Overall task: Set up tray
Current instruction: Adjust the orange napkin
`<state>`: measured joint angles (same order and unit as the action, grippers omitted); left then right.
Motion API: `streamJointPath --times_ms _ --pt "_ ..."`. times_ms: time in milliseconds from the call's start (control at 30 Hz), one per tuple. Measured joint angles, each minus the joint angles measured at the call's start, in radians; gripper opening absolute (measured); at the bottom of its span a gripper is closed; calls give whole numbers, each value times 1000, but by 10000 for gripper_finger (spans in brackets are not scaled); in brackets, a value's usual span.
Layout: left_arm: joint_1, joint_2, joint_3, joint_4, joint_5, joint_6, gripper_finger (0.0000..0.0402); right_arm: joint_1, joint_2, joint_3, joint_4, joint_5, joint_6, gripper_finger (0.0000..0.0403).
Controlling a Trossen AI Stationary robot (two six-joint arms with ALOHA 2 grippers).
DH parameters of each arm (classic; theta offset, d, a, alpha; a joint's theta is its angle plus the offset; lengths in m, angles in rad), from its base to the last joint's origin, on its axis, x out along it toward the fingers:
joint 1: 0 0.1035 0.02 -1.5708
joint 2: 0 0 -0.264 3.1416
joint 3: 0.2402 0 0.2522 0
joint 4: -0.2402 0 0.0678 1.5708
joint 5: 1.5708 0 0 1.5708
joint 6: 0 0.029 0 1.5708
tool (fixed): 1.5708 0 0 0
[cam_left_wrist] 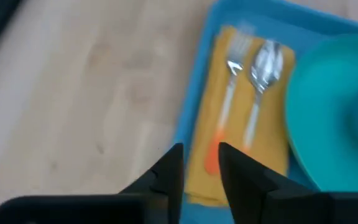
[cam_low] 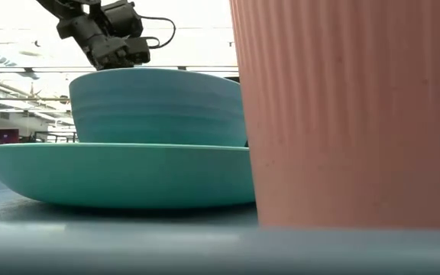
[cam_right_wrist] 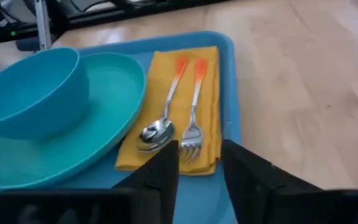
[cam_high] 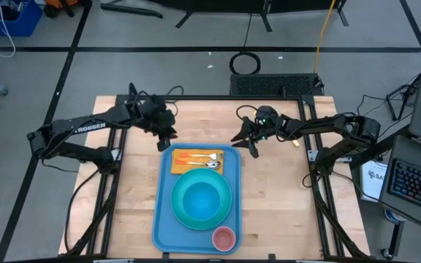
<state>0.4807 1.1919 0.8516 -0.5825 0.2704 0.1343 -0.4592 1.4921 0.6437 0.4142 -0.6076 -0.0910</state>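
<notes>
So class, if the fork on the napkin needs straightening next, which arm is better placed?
Probably the right gripper: the fork lies directly ahead. The left gripper hovers over the tray's opposite corner.

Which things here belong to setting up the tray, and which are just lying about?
Belong: tray, napkin, fork, spoon, plate, bowl, pink cup.
Lying about: keyboard, blue bin on the floor.

Even overhead light, soft shadows; the left wrist view is motion-blurred, the low view's foreground unfocused.
</notes>
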Motion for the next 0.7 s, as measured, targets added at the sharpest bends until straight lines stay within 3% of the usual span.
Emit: streamJointPath --times_ms 200,400,700 --pt "-71 0 0 -99 -2 -9 11 44 0 0 -17 -25 -36 10" --pt "-115 -1 -23 -102 92 23 4 80 0 0 -15 -75 -15 1" --pt "-97 0 -152 41 119 -44 3 132 4 0 -6 -23 12 0"
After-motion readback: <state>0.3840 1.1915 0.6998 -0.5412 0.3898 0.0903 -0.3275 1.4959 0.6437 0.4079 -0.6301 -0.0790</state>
